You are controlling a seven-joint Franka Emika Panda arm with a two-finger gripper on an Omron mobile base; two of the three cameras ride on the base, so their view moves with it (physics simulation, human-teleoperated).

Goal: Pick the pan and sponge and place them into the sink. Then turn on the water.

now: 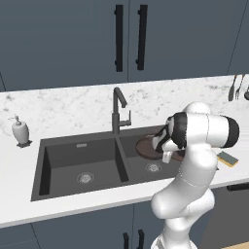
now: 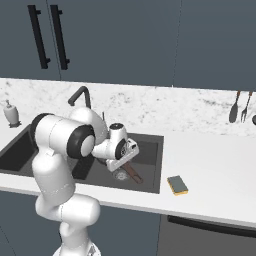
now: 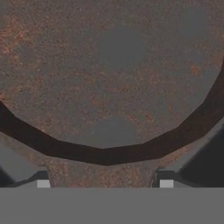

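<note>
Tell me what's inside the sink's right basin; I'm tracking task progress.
The pan lies in the sink's right basin, partly behind the gripper. A drain shows beside it. The sponge sits on the counter, outside.

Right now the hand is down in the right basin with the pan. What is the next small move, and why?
Probably lift the gripper straight up and clear of the pan. The pan already sits in the right basin of the sink, and the fingertips stand apart on either side of its handle, so it looks released. The sponge is on the counter to the sink's right, not yet picked.
</note>
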